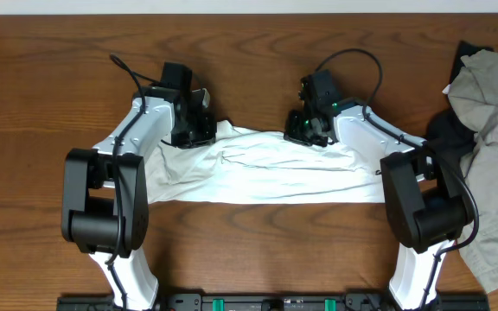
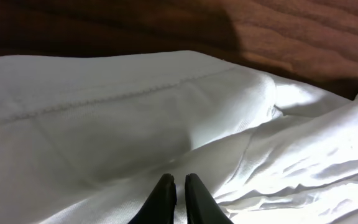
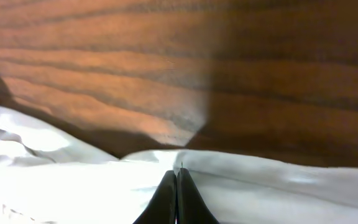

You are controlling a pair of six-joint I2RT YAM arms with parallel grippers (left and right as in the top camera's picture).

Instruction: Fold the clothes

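The clothes (image 1: 275,177) are a plain white T-shirt lying as a wide, wrinkled band across the middle of the wooden table. No lettering shows. My left gripper (image 1: 199,131) is at the shirt's far left edge, and the cloth rises in a peak toward it. In the left wrist view this gripper (image 2: 180,177) is shut, with white fabric (image 2: 135,112) in the thin slit between its fingers. My right gripper (image 1: 305,131) is at the far edge right of centre. Seen from the right wrist, that gripper (image 3: 177,171) is pressed shut on the hemmed edge (image 3: 278,186).
A heap of grey-olive garments (image 1: 491,130) lies at the table's right side, with a dark piece (image 1: 443,130) beside it. Bare wood (image 1: 258,52) stretches beyond the shirt's far edge. Both arm bases stand at the near edge.
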